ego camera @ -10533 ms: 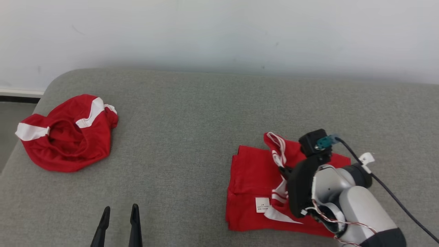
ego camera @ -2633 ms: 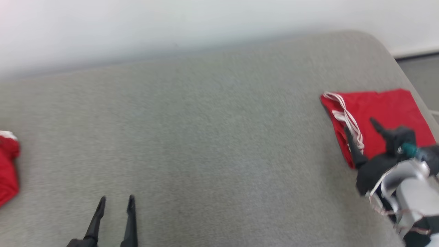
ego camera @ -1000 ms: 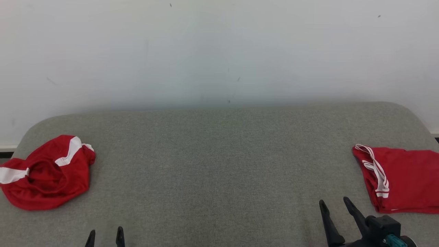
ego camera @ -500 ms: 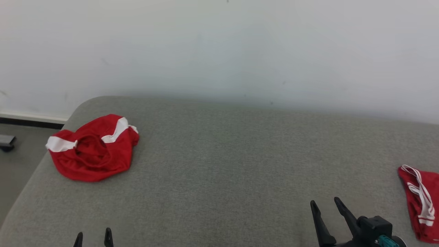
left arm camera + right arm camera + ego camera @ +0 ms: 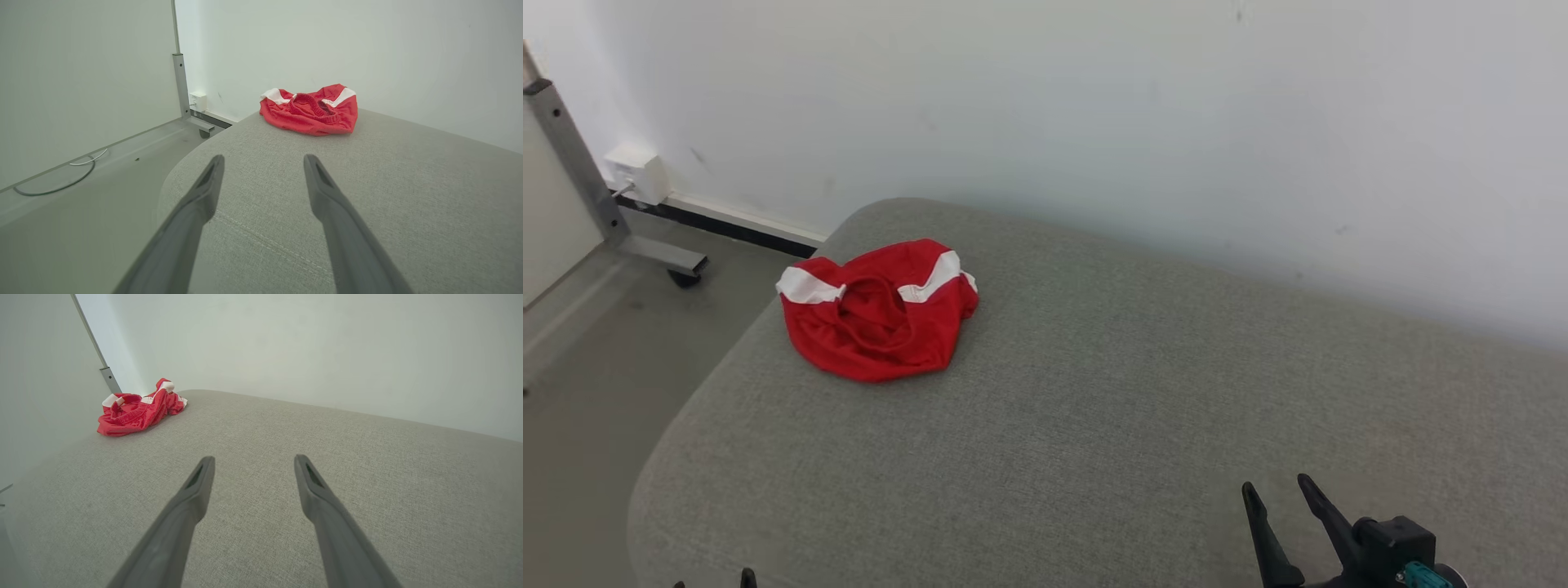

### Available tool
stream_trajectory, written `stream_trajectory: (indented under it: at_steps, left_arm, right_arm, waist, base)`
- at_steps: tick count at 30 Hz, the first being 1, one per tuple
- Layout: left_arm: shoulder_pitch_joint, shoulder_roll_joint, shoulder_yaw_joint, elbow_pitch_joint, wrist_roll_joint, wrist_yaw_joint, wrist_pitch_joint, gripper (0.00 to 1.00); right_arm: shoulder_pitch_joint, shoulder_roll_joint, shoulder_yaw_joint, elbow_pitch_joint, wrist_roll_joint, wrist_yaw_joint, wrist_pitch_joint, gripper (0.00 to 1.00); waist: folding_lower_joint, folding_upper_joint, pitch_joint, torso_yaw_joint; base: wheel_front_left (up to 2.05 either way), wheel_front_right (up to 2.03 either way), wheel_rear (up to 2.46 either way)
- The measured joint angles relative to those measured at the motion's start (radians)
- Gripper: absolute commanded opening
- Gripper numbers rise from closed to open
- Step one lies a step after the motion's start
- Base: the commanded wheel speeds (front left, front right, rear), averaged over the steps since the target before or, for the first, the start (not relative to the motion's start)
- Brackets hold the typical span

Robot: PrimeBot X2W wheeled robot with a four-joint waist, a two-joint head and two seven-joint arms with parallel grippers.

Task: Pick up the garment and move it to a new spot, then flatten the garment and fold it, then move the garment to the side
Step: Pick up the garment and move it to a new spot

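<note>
A crumpled red garment with white bands lies in a heap near the far left end of the grey cushioned surface. My right gripper stands open and empty at the lower right, far from the heap. Only the fingertips of my left gripper peek over the bottom edge. In the left wrist view the left gripper is open above the cushion's left end, with the garment ahead and slightly right. The right wrist view has the right gripper open, with the garment far off at upper left.
The cushion's rounded left edge drops to a grey floor. A metal-framed panel on a castor foot stands on the floor at left, near a white wall box. A cable lies on the floor. A white wall backs the cushion.
The camera has swung to the left, so the crumpled garment sits nearer the middle and the folded red garment at the right has left the picture. The left gripper stays open, and the right gripper has opened.
</note>
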Motion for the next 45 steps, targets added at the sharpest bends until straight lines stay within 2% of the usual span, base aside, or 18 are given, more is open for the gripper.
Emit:
stream_trajectory:
  at_steps: [6,15,23,31,38,45]
  left_arm:
    - [0.009,0.000,0.010,-0.006,0.000,-0.005,0.000,1.00]
    - [0.015,0.000,0.014,-0.009,-0.002,-0.005,0.000,1.00]
    - [-0.030,0.002,0.035,0.006,-0.004,-0.009,0.000,1.00]
    - [-0.246,0.066,0.052,0.098,-0.032,-0.017,0.003,1.00]
    - [-0.495,0.141,0.115,0.230,-0.189,-0.019,0.144,1.00]
    - [-0.719,0.202,0.240,0.302,-0.442,-0.021,0.299,1.00]
  right_arm:
    - [-0.008,0.001,0.015,0.006,0.001,0.000,0.000,1.00]
    - [-0.009,0.000,0.017,0.012,0.004,0.000,-0.007,1.00]
    - [-0.009,-0.008,0.029,-0.001,0.005,0.000,0.002,1.00]
    - [-0.067,-0.068,0.025,-0.105,-0.016,0.000,0.057,1.00]
    - [-0.155,-0.097,0.073,-0.194,-0.029,0.000,0.099,1.00]
    - [-0.238,-0.092,0.156,-0.236,-0.032,0.000,0.101,1.00]
  waist:
    - [0.0001,0.0000,-0.004,0.057]
    - [0.0000,0.0000,0.004,0.073]
    - [0.0000,0.0000,0.016,0.049]
    - [0.0001,0.0000,0.090,0.003]
    - [0.0002,0.0001,0.196,-0.077]
    - [0.0003,0.0003,0.323,-0.177]
  base:
    - [0.00,0.00,0.00]
    - [0.00,0.00,0.00]
    - [0.00,0.00,0.00]
    - [0.00,0.00,0.00]
    - [0.00,0.00,0.00]
    - [0.00,0.00,0.00]
